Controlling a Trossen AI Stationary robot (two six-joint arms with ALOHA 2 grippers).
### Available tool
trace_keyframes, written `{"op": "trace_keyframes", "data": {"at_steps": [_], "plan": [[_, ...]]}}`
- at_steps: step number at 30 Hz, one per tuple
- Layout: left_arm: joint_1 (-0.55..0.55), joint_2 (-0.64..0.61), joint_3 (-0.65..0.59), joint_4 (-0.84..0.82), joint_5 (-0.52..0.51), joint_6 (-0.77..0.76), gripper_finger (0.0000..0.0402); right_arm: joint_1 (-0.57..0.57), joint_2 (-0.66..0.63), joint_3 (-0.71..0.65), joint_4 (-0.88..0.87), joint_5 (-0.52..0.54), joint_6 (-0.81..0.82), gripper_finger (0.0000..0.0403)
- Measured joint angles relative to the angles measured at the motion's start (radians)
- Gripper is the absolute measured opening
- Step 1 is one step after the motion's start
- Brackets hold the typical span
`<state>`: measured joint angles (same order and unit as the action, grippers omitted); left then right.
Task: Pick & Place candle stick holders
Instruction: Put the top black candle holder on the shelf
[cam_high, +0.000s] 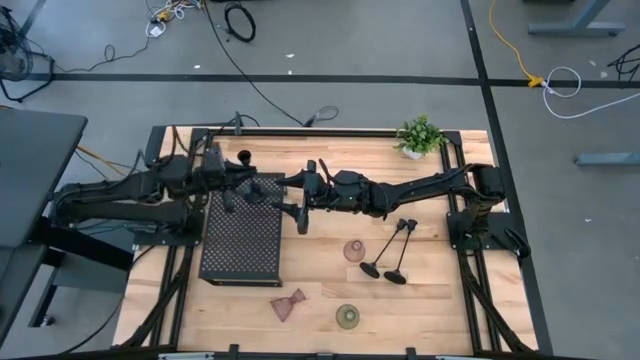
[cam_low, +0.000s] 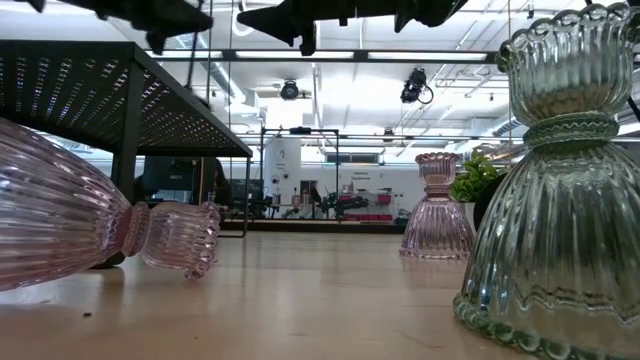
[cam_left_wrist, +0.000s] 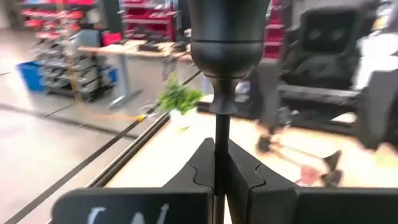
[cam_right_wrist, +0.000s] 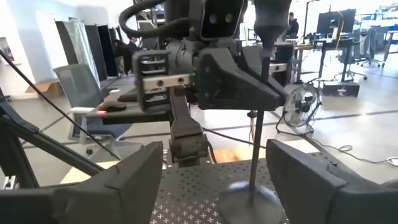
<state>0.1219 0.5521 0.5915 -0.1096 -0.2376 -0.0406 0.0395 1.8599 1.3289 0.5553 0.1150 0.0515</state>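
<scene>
Operator, your left gripper (cam_left_wrist: 215, 177) sits over the far end of the black perforated tray (cam_high: 240, 240), and its fingers are closed on the thin stem of a tall black candle stick holder (cam_left_wrist: 222, 74). That holder is held upright, with its round base in the air above the tray, as the right wrist view shows (cam_right_wrist: 252, 196). Its cup end shows as a dark ring near the tray's far left corner in the high view (cam_high: 244, 157).

Your right gripper (cam_right_wrist: 214, 180) is reached across the table toward the same tray, just beside the left one, at the tray's right edge (cam_high: 303, 205). Its fingers are spread wide, one on each side of the held holder's base, and they grip nothing.

Two further tall black holders (cam_high: 392, 250) lie flat on the wooden table (cam_high: 440, 300), side by side, right of centre, well apart from the tray. A pink squat holder (cam_high: 354, 250) stands upright just to their left. Another pink holder (cam_high: 288, 306) lies on its side near the front edge, below the tray. The olive-green holder (cam_high: 348, 317) stands upright near it, to its right.

A small green potted plant (cam_high: 419, 135) stands at the far right corner of the table.
</scene>
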Motion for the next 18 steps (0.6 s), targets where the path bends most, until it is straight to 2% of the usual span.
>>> {"op": "trace_keyframes", "data": {"at_steps": [10,18], "plan": [[0.000,-0.259,0.000,-0.260,-0.131,-0.010,0.0012,0.000,0.000,0.000,-0.021,0.000,-0.001,0.0274],[0.000,-0.440,-0.020,-0.406,-0.153,-0.043,0.0012,0.000,0.000,0.000,-0.019,0.000,-0.003,0.0274]]}}
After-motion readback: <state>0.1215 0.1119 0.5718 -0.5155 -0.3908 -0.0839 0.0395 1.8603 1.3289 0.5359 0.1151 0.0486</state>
